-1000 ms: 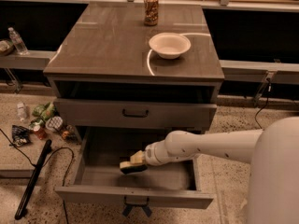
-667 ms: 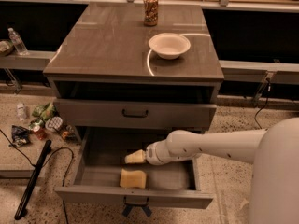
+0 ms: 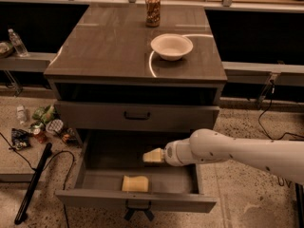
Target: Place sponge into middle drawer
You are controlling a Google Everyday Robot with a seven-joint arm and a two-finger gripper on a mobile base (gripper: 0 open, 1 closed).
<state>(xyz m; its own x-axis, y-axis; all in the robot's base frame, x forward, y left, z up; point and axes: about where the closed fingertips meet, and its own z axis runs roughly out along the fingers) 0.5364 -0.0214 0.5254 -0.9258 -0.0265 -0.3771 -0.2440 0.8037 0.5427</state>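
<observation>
The drawer (image 3: 95, 197) stands pulled out toward the near side, and the sponge (image 3: 135, 183) lies flat on its grey floor. It is close behind the front panel and a little left of the middle. Its long axis runs left to right, about parallel to that panel. It touches nothing but the floor, as far as I can see.

The gripper (image 3: 153, 156) hangs over the drawer, farther in than the sponge and slightly to its right. It points to the left, at the end of the white arm (image 3: 228, 152) that comes in from the right side. So from the gripper the sponge is toward the near side, a bit left, and lower. The two are near each other but clearly apart, with bare floor between them. The gripper carries nothing. Whether it is apart or together I cannot tell, because I see it only as one pale wedge.

I judge that the placing itself is done, since the sponge is inside and free. What remains is to take the arm out. The clean way is back to the right and upward, away from the sponge, so the sponge is not dragged along. The closed drawer front (image 3: 137, 115) just above leaves little room, so rising too early may knock against it.

On the bench (image 3: 109, 46) a white bowl (image 3: 171, 46) and a can (image 3: 152, 4) stand far from all this.
</observation>
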